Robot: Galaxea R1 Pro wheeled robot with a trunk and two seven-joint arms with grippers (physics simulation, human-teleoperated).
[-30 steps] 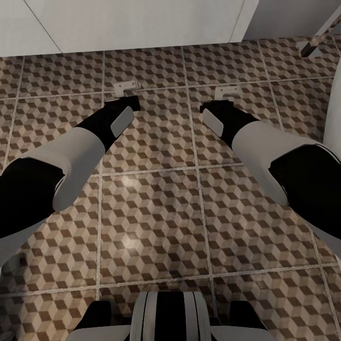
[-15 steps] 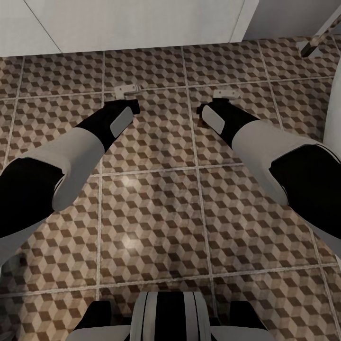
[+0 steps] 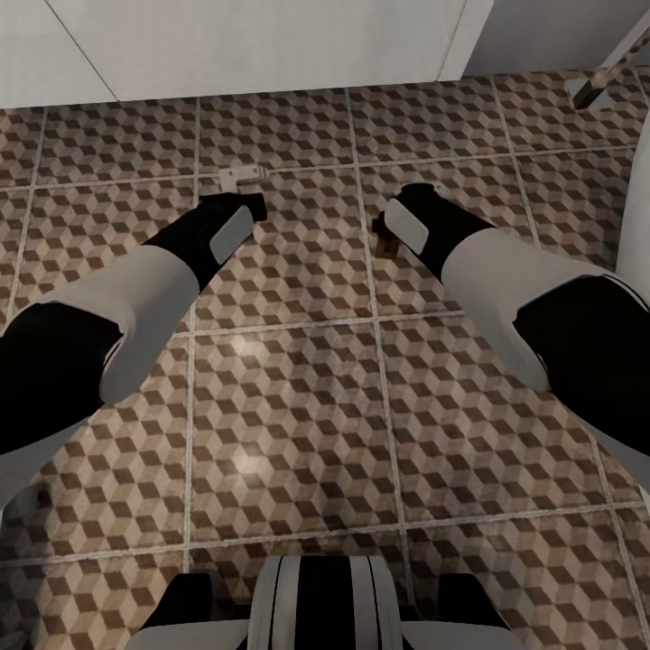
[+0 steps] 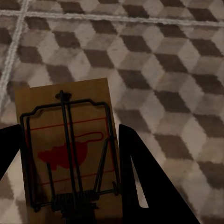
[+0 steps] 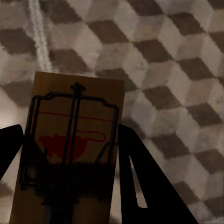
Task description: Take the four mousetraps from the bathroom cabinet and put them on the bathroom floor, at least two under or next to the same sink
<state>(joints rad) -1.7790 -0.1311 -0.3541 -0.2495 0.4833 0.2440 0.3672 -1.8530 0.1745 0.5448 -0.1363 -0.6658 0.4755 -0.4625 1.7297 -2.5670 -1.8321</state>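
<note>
Left mousetrap (image 4: pixel 65 154): tan board with dark wire bar, coiled spring and a red printed mark, lying lengthwise between the two black fingers (image 4: pixel 140 177) of the left end effector (image 4: pixel 67 127). Pressed on both long edges, so clamped. In the head view hidden by that end effector, around 11 o'clock of centre, low over a grout line of the bathroom floor (image 3: pixel 298 379); hard to tell whether resting on the tile or just above it.

Right mousetrap (image 5: pixel 70 144): same board, wire and red mark, likewise gripped along its long edges by the right end effector (image 5: pixel 67 127), with the near end in deep shadow. Seen from the head as a small brown sliver beside the black wrist, around 1 o'clock of centre, above the tiles. Well apart from the left mousetrap, with a vertical grout line between them.

All around, cube-patterned tiles in brown, beige and grey. At 12 o'clock, a white wall (image 3: pixel 271 45) meeting the floor. At 2 o'clock, a slanting metal leg (image 3: pixel 600 81). At 6 o'clock, the striped robot trunk (image 3: pixel 316 600).
</note>
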